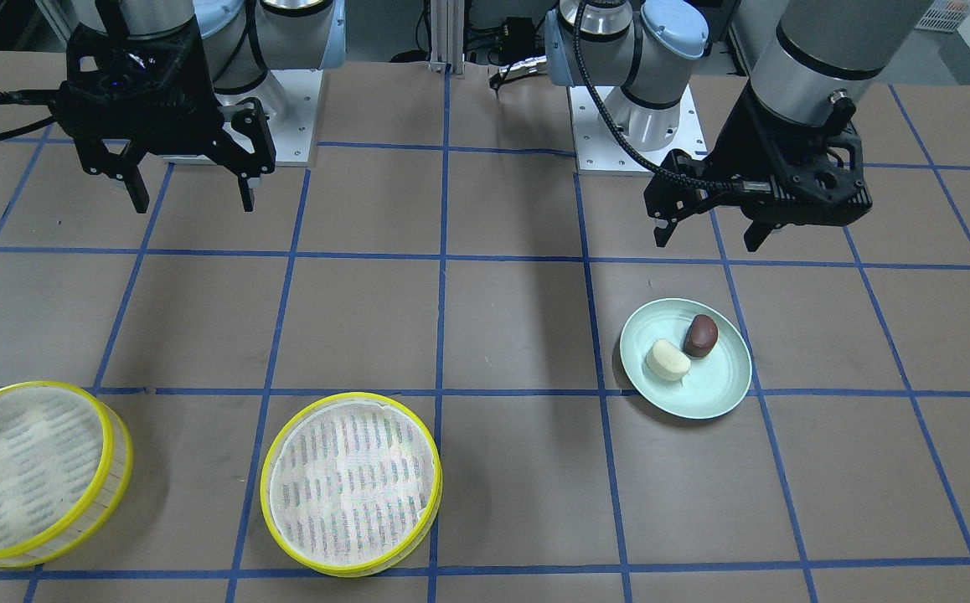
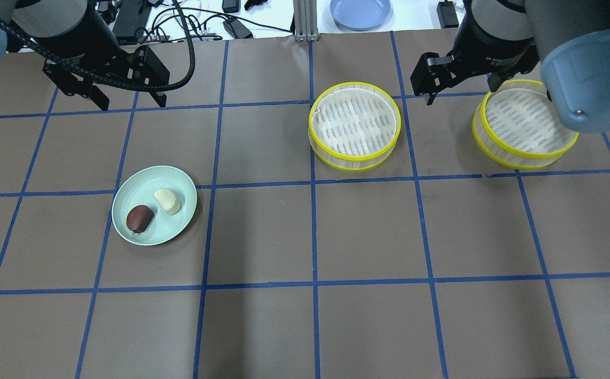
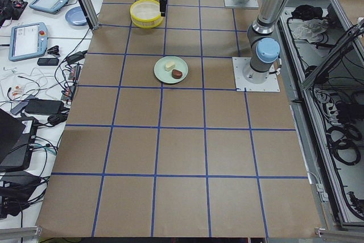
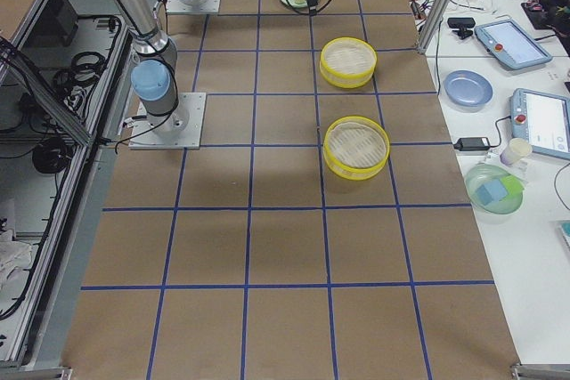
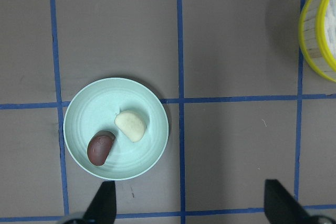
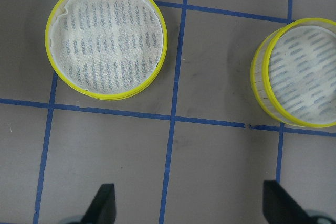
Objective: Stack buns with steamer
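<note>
Between the fingers of the left pincer [image 5: 191, 205] is only air: they stand wide apart and hold nothing, and the pincer hangs above the table [image 2: 310, 237]. A little forward of it, more to one finger's side than the other, lies a pale green plate [image 5: 94, 114]. On the plate the brown bun [image 5: 100, 149] is the one nearer to this pincer. The white bun [image 5: 130, 125] lies close beside it on its far side. Whether the two buns touch, one cannot tell. Farther forward, past the other finger's side, the wall of the middle tray [image 5: 317, 35] shows at the edge of the left wrist view.

The right pincer [image 6: 189, 208] also hangs above the table, its fingers wide apart with nothing between them. Forward of it stand both trays, one toward each finger, so that the gap between them lies straight ahead of the pincer. The end tray [image 6: 302, 72] sits slightly nearer to it, the middle tray slightly farther. Both stand upright on the table, well apart from each other, and each shows its white mesh liner. Farthest from the right pincer, beyond the middle tray, is the plate with the buns, well apart from both trays.
</note>
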